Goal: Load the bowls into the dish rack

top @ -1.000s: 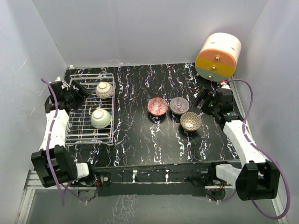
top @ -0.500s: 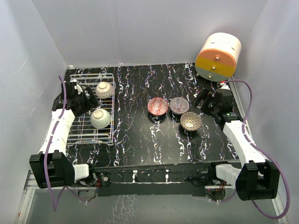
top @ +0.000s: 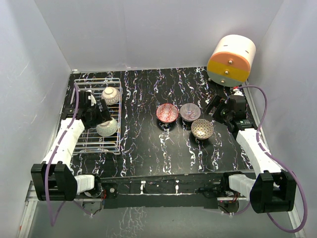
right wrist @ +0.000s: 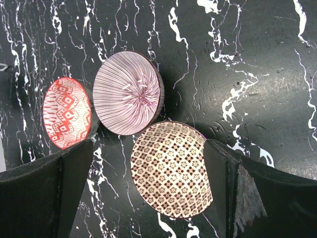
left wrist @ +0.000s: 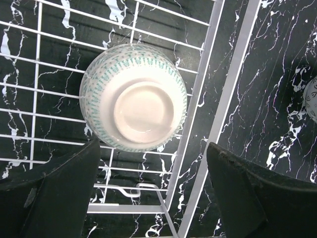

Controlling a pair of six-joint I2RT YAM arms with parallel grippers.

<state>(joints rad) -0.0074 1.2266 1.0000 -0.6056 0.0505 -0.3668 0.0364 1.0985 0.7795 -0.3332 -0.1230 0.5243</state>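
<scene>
Hovering released over the dish rack (top: 94,144) at 9 o'clock, the left pincer (left wrist: 153,148) sees the green-patterned bowl (left wrist: 133,104) upturned, in full view below, while the right pincer (right wrist: 148,146), also released, faces the red bowl (right wrist: 67,113), purple bowl (right wrist: 128,93) and brown bowl (right wrist: 171,169) on the tabletop (top: 148,148).

The left claw (left wrist: 153,148) stands wide open, with its two dark fingers (left wrist: 59,193) at the lower corners of the view. Just ahead of the fingertips, a little toward the left finger, a bowl (left wrist: 133,96) lies on the wire grid of the dish rack (left wrist: 225,99). Its plain foot ring is turned to the camera, and a blue-green pattern runs around its whitish outside. The side rails of the rack run slantwise between the fingers. Ahead of the right finger is the black marbled table (left wrist: 277,74). At the far right edge a sliver of a pale round thing (left wrist: 312,99) shows, too little to name.
</scene>
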